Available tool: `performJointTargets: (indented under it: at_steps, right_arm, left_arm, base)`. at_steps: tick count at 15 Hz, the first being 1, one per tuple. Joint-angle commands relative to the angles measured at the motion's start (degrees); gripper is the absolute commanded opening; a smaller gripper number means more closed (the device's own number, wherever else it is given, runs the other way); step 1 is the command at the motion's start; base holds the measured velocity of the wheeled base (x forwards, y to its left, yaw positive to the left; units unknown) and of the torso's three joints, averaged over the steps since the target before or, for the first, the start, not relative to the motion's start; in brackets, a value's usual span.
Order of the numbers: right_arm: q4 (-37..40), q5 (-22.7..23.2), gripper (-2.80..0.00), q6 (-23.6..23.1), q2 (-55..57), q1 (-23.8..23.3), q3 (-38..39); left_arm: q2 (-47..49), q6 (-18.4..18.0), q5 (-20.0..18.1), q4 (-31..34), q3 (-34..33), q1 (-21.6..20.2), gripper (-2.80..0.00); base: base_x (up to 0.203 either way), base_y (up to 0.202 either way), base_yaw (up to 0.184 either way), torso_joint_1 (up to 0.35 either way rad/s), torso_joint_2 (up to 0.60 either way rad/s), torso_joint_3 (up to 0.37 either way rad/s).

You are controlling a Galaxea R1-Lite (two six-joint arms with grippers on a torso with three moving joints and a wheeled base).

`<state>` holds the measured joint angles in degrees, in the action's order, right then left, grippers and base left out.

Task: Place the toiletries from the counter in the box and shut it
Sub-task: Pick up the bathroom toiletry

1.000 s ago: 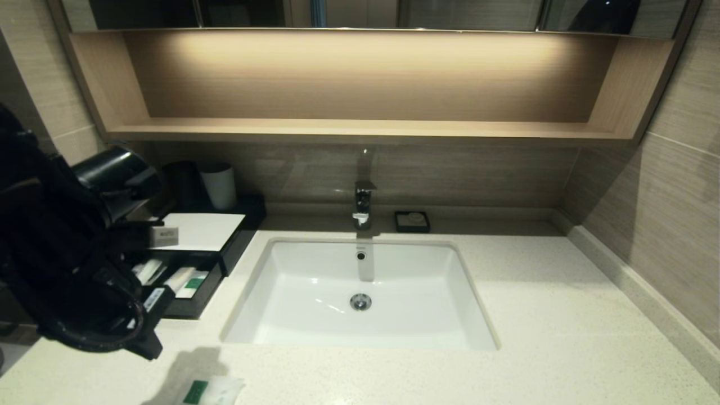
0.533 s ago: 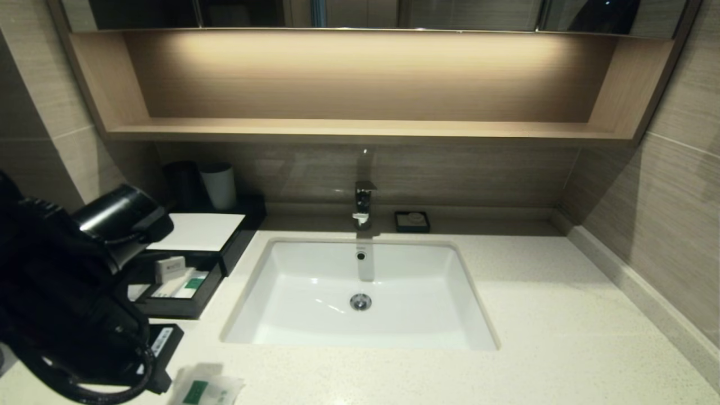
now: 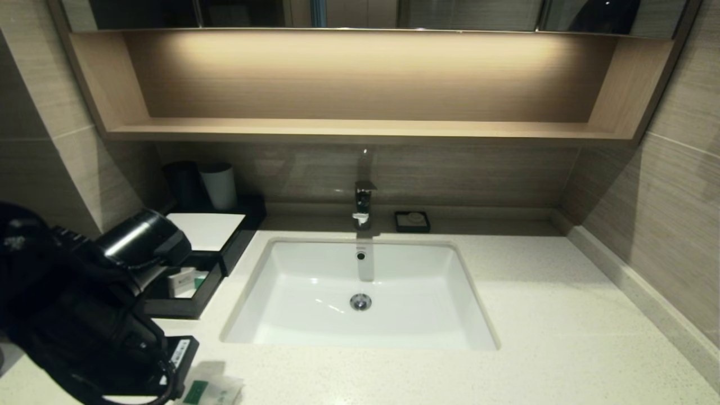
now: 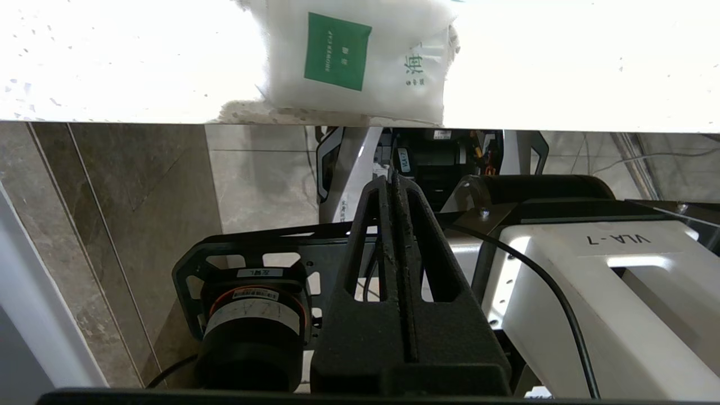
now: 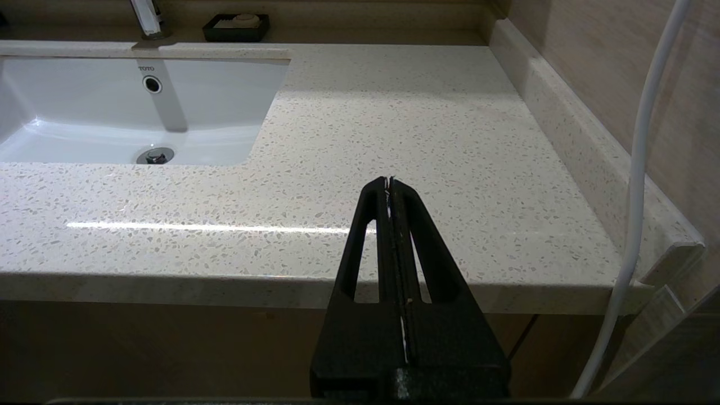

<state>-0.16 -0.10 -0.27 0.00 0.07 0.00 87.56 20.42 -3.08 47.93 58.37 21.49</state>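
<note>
The left gripper is seen at the near left edge of the table, its jaws pressed together with nothing between them. Compared with a second ago, the left arm is found lower and nearer the camera: it has been drawn back from over the box toward the table's front edge, so that the white panel on the box top is now largely uncovered.

The drawer is pulled out at the front of the box. A small white block on the left arm, which a second ago was seen at the panel's near edge, is now seen in front of the drawer's wrapped items, one of them green-labelled.

The sachet is left on the table at the near edge, just beside the left arm, its green label facing up; in the left wrist view it is shown a short way beyond the closed jaw tips, not touched by them. Its place is unchanged.

The right gripper is held parked off the table's front right edge, jaws together and empty. The sink lies between box and bare right side of the table.
</note>
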Motion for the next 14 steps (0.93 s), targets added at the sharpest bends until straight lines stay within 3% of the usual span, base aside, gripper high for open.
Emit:
performJointTargets:
  at_steps: [1,10,14]
  right_arm:
    - [0.0,0.0,-2.8,0.0,-0.1,0.0,0.1]
    - [0.0,0.0,-2.8,0.0,-0.1,0.0,0.1]
    - [0.0,0.0,-2.8,0.0,-0.1,0.0,0.1]
  left_arm:
    - [1.1,0.2,0.0,0.2,0.0,0.4,-2.8]
    - [2.9,1.8,0.2,-1.7,-1.9,3.7,-2.8]
    - [5.3,2.4,4.2,-2.2,-2.1,3.6,-2.8]
  base:
    - [0.0,0.0,0.0,0.0,0.0,0.0]
    - [0.0,0.0,0.0,0.0,0.0,0.0]
    - [0.0,0.0,0.0,0.0,0.0,0.0]
